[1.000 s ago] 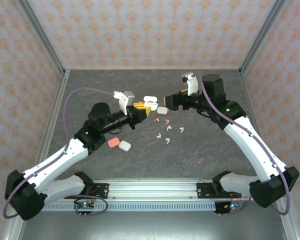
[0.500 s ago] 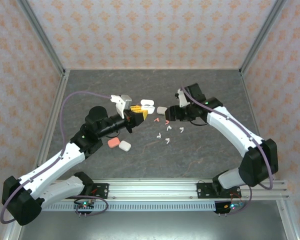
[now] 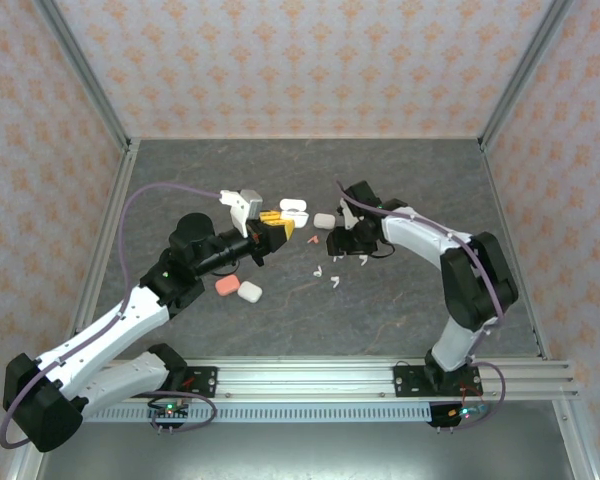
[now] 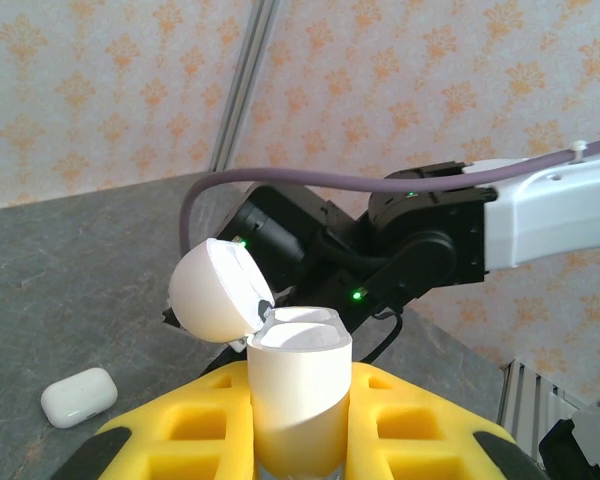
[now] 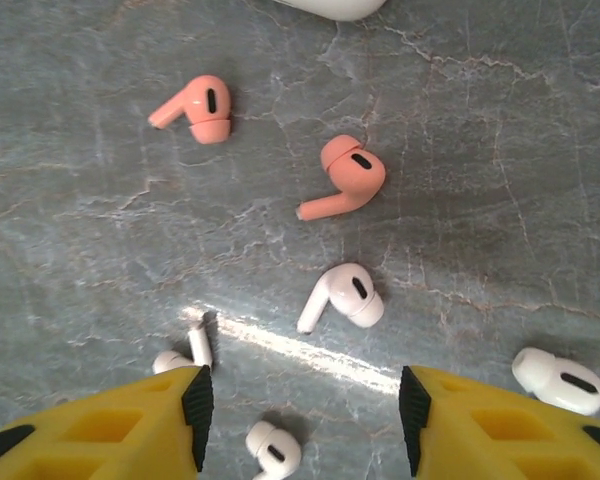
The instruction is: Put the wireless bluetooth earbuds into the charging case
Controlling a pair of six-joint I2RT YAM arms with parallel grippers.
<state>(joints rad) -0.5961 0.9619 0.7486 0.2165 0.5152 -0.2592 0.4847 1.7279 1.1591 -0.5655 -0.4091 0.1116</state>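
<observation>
1. Right gripper [image 5: 300, 420] hangs low over the table with its yellow fingers [image 5: 100, 425] spread apart, grasping nothing.
2. Between and ahead of those fingers the earbuds [image 3: 335, 262] lie loose on the surface. Two salmon-pink earbuds [image 5: 345, 178] are at the top of the wrist view, a white earbud [image 5: 345, 297] is below them, and three more white ones are near the fingertips.
3. Left gripper [image 4: 300, 410] is clenched on an open white case [image 4: 298, 380], held upright with its lid [image 4: 215, 300] flipped back to the left.
4. In the overhead view a closed white case [image 3: 324, 220] sits just beside the right gripper. A pink case [image 3: 225, 286] and another white case [image 3: 249, 292] lie side by side near the left arm.
5. Everything rests on a dark grey table [image 3: 400, 300] veined like stone.
6. Peach wallpaper [image 3: 300, 70] with a repeating ornament covers the walls. Aluminium posts [image 3: 85, 70] stand at the corners, and a metal rail [image 3: 300, 375] runs along the near edge.
</observation>
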